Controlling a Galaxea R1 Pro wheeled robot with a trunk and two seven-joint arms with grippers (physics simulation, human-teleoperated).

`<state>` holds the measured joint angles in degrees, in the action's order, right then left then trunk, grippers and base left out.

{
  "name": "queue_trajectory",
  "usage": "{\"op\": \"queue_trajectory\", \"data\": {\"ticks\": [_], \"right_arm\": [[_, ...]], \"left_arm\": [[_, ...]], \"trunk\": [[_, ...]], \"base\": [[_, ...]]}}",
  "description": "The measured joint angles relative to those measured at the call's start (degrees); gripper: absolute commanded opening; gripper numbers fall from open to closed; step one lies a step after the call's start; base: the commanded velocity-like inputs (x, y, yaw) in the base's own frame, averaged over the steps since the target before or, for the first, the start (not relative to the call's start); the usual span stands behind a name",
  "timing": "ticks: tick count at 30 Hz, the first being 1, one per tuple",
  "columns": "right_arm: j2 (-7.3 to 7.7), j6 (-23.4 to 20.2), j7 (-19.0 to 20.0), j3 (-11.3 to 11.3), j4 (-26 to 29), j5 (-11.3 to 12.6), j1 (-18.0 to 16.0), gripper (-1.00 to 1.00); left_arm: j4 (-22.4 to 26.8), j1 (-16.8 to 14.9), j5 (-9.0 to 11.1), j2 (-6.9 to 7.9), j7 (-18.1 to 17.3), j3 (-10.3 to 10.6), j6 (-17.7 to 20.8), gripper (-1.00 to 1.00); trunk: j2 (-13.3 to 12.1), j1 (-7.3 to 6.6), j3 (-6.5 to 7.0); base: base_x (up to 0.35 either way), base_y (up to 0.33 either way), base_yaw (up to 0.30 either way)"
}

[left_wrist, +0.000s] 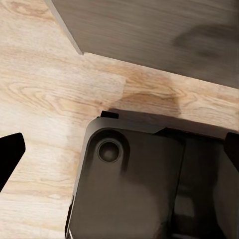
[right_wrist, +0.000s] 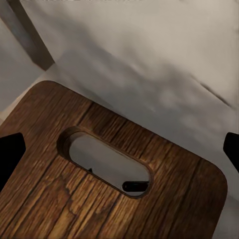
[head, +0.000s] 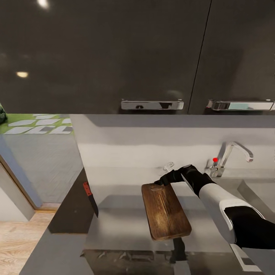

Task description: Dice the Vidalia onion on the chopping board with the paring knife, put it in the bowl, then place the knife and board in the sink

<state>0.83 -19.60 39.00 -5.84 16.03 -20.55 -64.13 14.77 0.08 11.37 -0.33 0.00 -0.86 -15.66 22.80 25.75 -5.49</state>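
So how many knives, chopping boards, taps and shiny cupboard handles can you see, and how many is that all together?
Paring knife: 1
Chopping board: 1
Chrome tap: 1
Shiny cupboard handles: 2
Total: 5

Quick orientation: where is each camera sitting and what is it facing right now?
Head: high, looking down at the grey countertop; right arm reaches the brown wooden chopping board.
Left wrist: faces the pale wood floor and the robot's dark base.
Right wrist: looks at the board's slot handle.
Head and right wrist share the board.
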Motion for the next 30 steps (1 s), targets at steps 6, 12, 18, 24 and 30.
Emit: {"op": "queue_trajectory", "data": {"ticks": [6,12,18,24,30], "right_arm": [[-0.01,0.0,0.0,0.0,0.0,0.0,0.0,1.0],[-0.02,0.0,0.0,0.0,-0.3,0.0,0.0,1.0],[-0.08,0.0,0.0,0.0,-1.2,-0.1,0.0,1.0],[-0.09,0.0,0.0,0.0,-1.5,-0.1,0.0,1.0],[-0.01,0.0,0.0,0.1,-1.5,-0.1,0.0,1.0]], "left_arm": [[-0.1,0.0,0.0,0.01,0.0,0.0,0.0,1.0],[-0.1,0.0,0.0,0.0,0.0,0.0,0.0,1.0],[-0.1,0.0,0.0,0.0,0.0,0.0,0.0,1.0],[-0.1,0.0,0.0,0.0,0.0,0.0,0.0,1.0],[-0.1,0.0,0.0,0.0,0.0,0.0,0.0,1.0]], "trunk": [[0.0,0.0,0.0],[0.0,0.0,-0.12],[0.0,0.0,-0.35],[0.0,0.0,-0.72],[0.0,0.0,-1.14]], "base": [[0.0,0.0,0.0],[0.0,0.0,0.0],[0.0,0.0,0.0],[0.0,0.0,0.0],[0.001,-0.001,0.0]]}}
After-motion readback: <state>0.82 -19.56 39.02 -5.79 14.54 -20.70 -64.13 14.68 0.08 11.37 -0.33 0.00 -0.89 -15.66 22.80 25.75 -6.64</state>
